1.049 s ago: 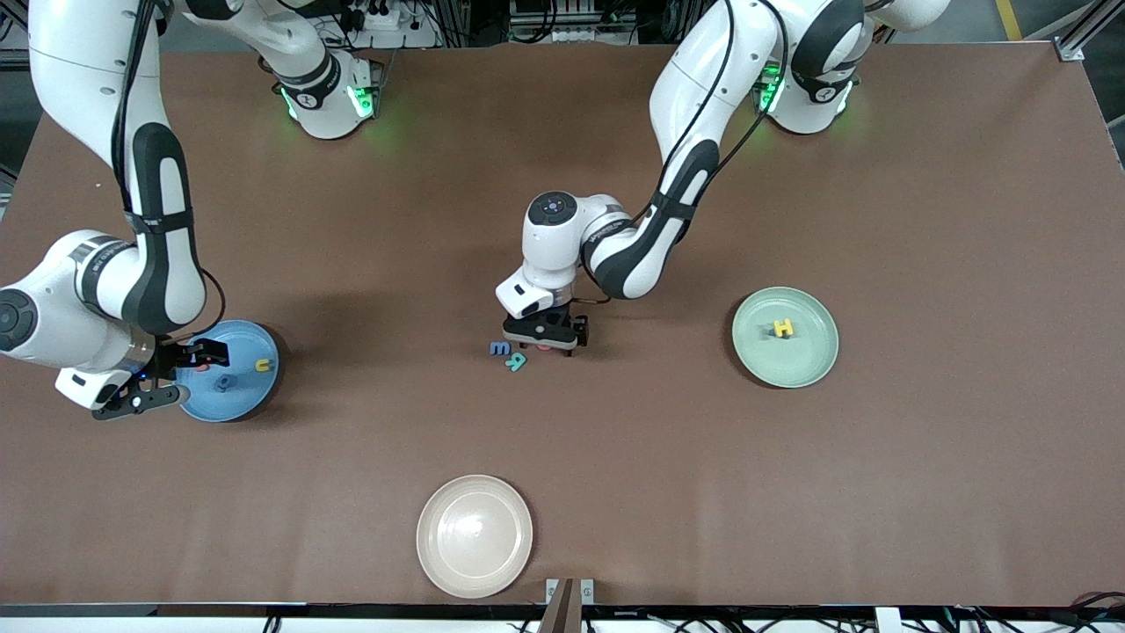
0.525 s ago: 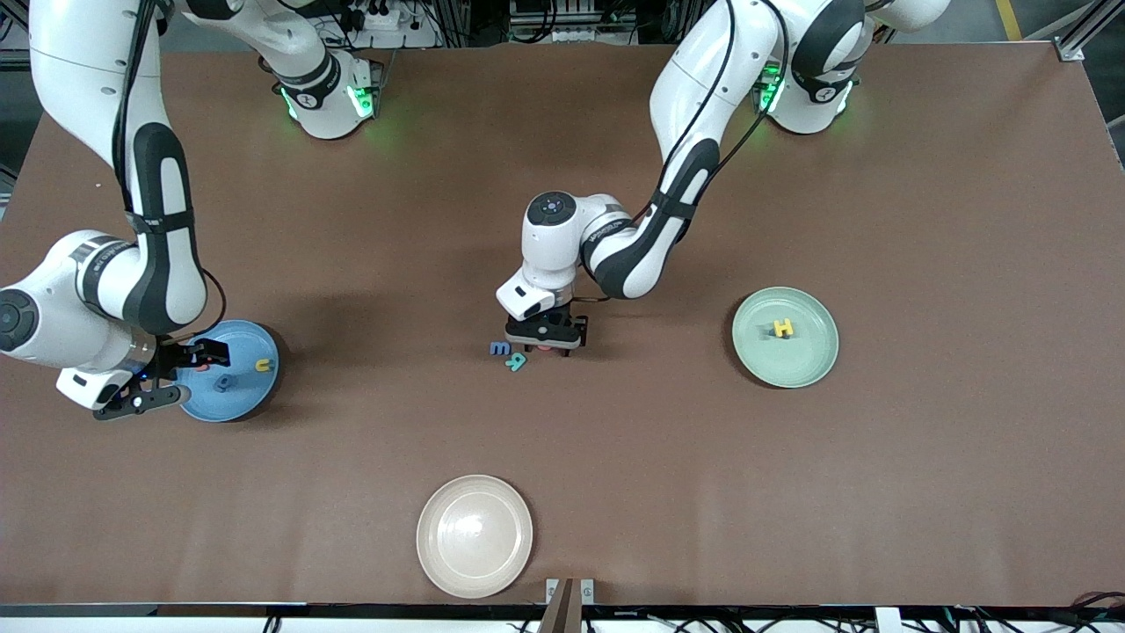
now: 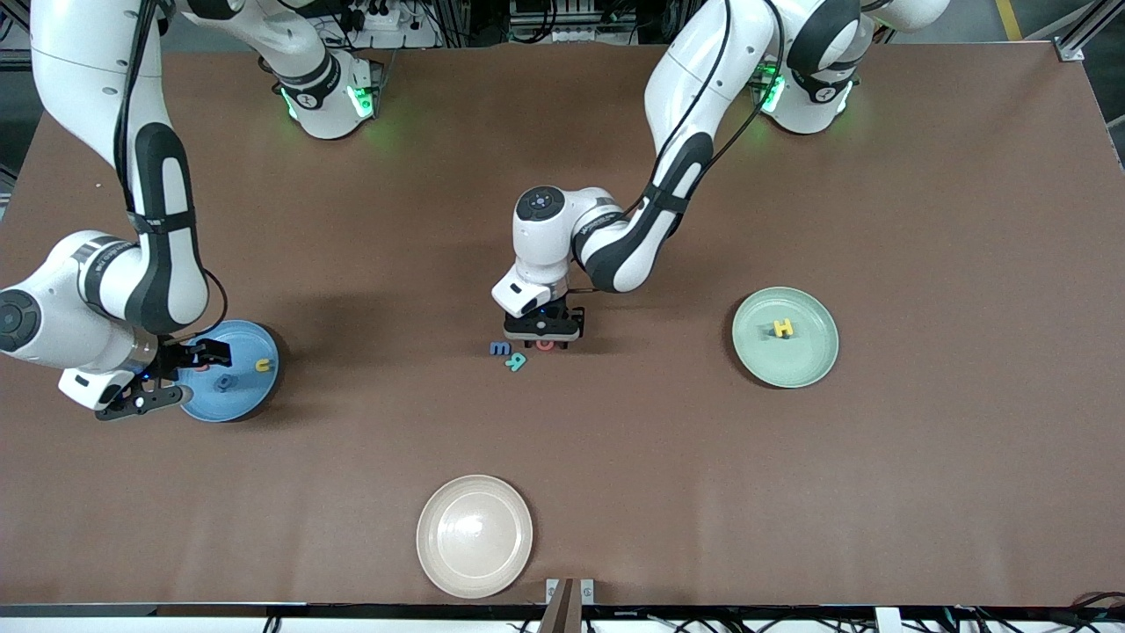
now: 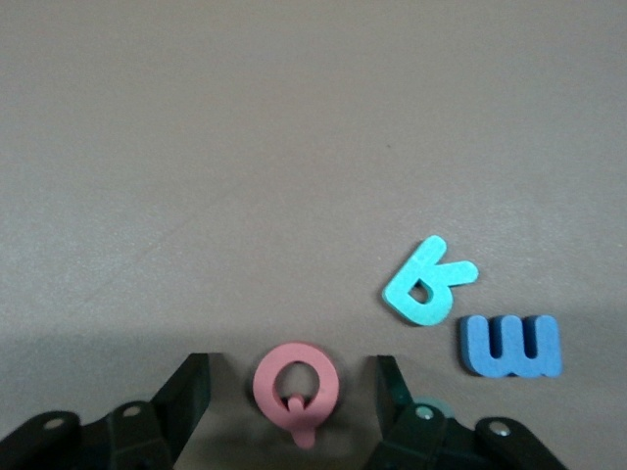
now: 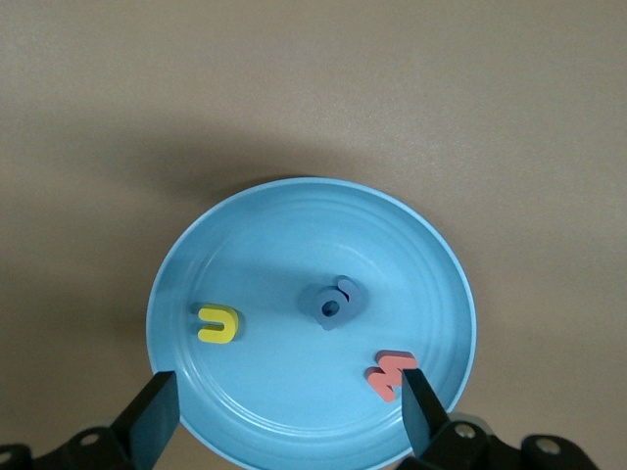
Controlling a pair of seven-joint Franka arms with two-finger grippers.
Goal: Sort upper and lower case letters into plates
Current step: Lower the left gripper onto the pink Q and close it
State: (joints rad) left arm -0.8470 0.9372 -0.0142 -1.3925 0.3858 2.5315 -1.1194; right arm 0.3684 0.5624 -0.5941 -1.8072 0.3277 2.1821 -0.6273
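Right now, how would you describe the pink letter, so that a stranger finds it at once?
Look at the middle of the brown table, under the left gripper. The pink letter Q lies flat between its open fingers. Unlike the teal letter and blue letter beside it, it is a ring with a tail.

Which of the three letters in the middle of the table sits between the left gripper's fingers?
The pink Q. The left gripper brackets it, while the teal letter and blue letter lie beside, outside.
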